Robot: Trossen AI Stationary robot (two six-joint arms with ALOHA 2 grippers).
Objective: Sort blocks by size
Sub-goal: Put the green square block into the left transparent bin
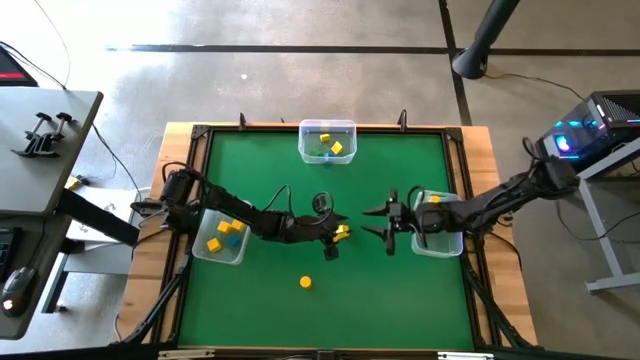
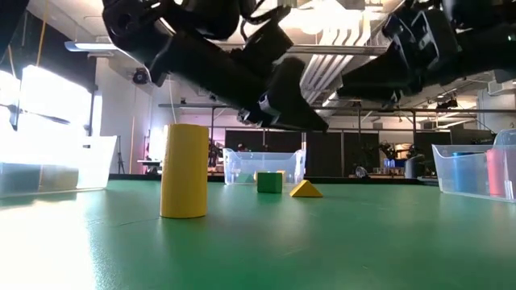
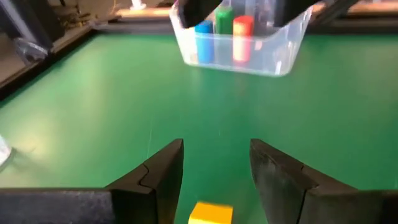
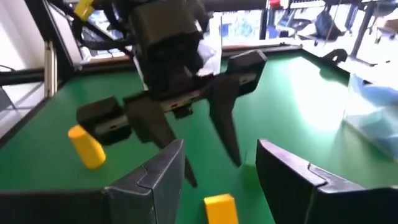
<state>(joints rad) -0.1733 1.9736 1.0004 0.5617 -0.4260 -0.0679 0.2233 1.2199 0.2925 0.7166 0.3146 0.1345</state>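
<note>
Left gripper part open, poised over a yellow block at mid-table. Right gripper likewise part open, empty, just beside it. Yellow cylinder stands apart.

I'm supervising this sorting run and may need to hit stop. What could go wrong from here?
1. The left gripper and right gripper, both open, face each other closely over the yellow block; they might collide.
2. Either finger could nudge that block aside instead of gripping it.
3. A sweeping arm might topple the upright yellow cylinder.
</note>
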